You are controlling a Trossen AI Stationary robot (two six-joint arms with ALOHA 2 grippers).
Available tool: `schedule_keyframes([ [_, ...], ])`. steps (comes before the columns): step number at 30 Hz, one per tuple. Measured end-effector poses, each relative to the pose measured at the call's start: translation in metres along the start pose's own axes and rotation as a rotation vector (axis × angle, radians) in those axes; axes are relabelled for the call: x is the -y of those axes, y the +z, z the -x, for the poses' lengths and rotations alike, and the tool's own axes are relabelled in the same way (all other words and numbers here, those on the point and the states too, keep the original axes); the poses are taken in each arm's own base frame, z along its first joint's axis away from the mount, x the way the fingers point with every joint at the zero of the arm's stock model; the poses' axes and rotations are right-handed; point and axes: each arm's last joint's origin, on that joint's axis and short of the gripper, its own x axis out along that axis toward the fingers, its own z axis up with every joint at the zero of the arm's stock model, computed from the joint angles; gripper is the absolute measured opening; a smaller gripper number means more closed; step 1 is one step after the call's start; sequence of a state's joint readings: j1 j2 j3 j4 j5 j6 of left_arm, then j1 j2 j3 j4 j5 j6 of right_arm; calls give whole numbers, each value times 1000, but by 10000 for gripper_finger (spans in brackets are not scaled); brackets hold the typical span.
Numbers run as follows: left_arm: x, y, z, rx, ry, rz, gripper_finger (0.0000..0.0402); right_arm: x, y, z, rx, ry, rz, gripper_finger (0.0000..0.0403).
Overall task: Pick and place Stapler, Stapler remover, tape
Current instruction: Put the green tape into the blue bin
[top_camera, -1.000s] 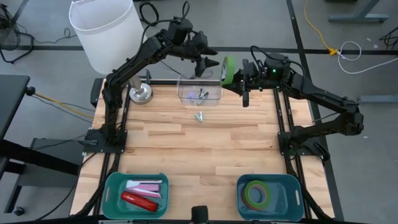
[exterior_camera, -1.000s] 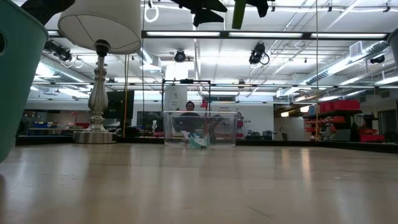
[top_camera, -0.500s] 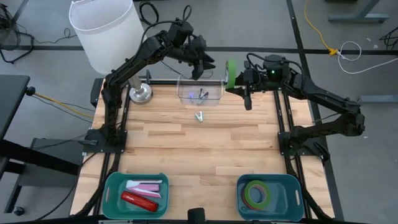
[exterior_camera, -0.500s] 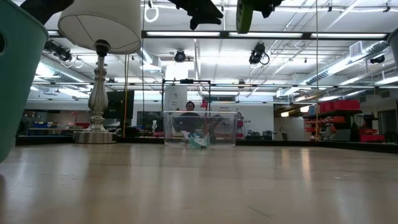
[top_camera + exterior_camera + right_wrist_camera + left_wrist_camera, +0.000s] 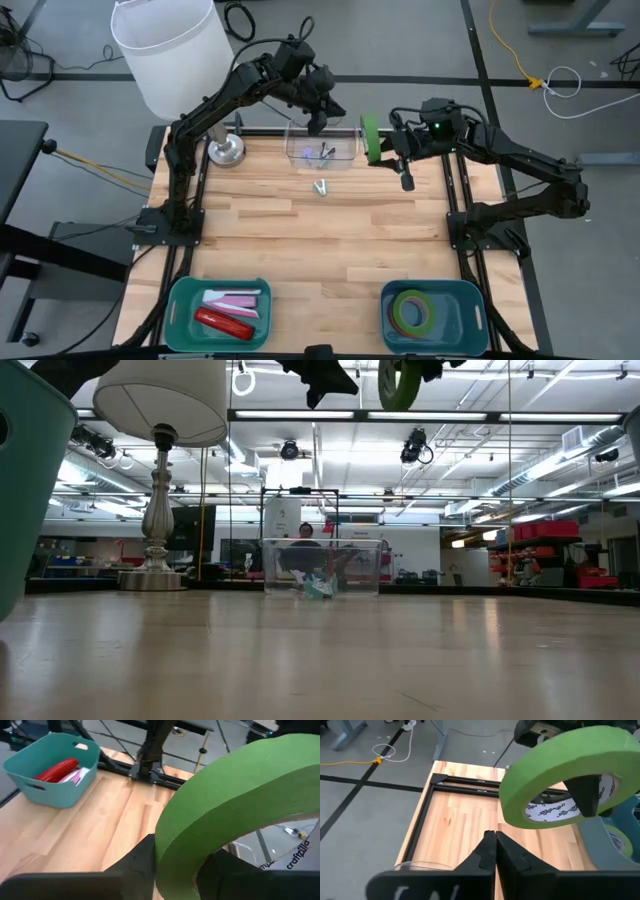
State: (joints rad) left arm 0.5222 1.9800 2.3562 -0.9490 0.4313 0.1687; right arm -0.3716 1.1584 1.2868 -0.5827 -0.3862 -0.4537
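Holding green tape edge-on, right gripper clenched on ring, high above table's far edge, beside clear box. Left gripper above box, fingers pressed together, empty. Box contents hard to make out. Low view crops both grippers.

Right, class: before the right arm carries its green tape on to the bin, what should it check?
1. Grip: right gripper shut on green tape: ok.
2. Height: tape well above the table: ok.
3. Left gripper shut, over the clear box, close beside the tape: cannot tell if clear.
4. Tape bin holds rings, has room: ok.
5. Table between tape and bin bare: ok.
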Motion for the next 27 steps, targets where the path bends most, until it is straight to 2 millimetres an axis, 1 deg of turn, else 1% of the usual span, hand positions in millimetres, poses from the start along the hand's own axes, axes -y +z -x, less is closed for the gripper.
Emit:
schedule_keyframes([
  [3, 3, -1, -1, -12, -8, -14, 4, -8, 1, -3, -5, 57, 5, 102],
  [6, 6, -2, -3, -27, -19, -46, 9, -17, 3, -5, 2, 124, 26, 102],
  [10, 7, -3, -3, -37, -23, -51, 11, -29, 5, -6, -11, 174, 66, 102],
  [15, 6, -4, -2, -47, -22, -46, 3, -40, 9, -9, -31, 159, 66, 102],
  [20, 7, -6, -2, -71, -20, -39, 9, -55, 16, -13, -47, 116, 27, 97],
  [24, 7, -9, -2, -95, -24, -29, 6, -73, 23, -15, -49, 114, -34, 93],
  [27, 7, -9, -2, -97, -24, -28, 3, -90, 27, -15, -48, 148, -84, 92],
])
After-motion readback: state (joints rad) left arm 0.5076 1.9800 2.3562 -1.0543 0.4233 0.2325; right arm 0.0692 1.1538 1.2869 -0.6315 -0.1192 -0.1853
